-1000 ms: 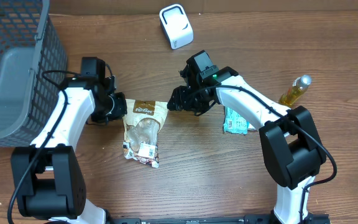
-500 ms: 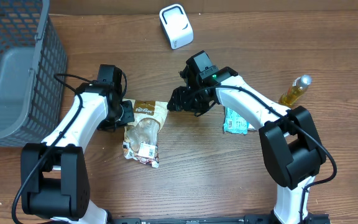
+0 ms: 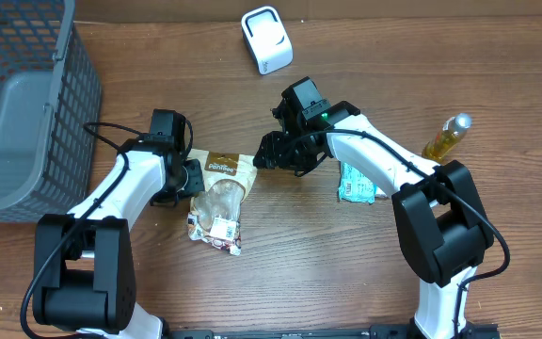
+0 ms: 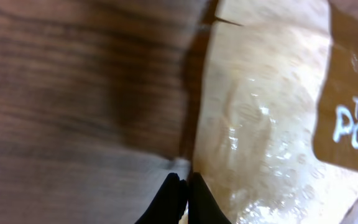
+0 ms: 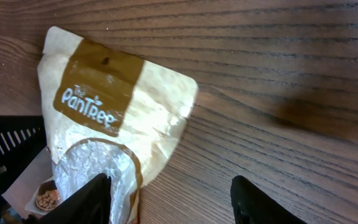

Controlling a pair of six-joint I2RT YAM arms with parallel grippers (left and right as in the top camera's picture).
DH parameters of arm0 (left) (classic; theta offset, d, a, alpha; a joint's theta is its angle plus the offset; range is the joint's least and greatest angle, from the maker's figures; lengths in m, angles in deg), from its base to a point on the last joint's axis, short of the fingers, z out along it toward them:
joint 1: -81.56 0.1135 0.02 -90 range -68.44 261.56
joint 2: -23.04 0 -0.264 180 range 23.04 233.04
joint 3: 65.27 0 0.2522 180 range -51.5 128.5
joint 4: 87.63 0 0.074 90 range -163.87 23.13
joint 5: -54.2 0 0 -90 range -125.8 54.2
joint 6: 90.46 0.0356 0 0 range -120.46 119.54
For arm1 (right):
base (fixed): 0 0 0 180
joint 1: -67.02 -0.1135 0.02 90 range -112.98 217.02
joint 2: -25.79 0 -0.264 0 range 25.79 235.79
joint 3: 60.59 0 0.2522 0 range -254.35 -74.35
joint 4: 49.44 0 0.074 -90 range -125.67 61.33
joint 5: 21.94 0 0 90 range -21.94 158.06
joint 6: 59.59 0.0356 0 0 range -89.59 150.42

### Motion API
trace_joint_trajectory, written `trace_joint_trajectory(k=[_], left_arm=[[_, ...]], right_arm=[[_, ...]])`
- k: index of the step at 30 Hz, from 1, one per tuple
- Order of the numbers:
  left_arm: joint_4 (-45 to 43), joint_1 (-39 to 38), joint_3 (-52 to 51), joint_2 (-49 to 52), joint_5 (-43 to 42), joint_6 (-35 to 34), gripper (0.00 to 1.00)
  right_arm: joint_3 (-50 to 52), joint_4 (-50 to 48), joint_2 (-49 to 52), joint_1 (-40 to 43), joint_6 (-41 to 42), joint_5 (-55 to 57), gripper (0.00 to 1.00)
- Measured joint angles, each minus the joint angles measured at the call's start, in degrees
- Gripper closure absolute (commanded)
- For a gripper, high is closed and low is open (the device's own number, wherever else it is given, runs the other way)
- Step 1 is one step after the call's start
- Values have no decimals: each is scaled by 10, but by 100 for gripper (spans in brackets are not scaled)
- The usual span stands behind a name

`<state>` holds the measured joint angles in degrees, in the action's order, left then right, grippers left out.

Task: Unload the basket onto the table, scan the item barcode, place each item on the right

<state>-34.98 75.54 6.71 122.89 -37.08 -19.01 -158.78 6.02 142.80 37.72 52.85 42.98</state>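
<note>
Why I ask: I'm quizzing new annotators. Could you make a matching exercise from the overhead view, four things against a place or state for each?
Things:
1. basket
2. scanner
3. bottle
4. pouch

Places or states:
A. lying flat at the centre
B. at the right side, amber
C. at the far left, grey mesh
D. white, near the top edge

Pairs: 1-C, 2-D, 3-B, 4-A
</note>
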Motion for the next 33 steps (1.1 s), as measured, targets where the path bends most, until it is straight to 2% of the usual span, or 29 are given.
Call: trace_joint_trajectory(k=[12,16,25,33], left_arm=[[-81,0,-50,-3,-38,-2,96],[-86,0,-52,-4,-49,1,91],[-106,-7,-58,-4,-164,36,90],[-120,-57,-58,-4,-196,40,89]], right_arm=[[0,14,0,0,0,31,40],[0,15,0,0,-1,46,39],[0,16,0,0,0,75,39],[0,17,0,0,0,85,39]])
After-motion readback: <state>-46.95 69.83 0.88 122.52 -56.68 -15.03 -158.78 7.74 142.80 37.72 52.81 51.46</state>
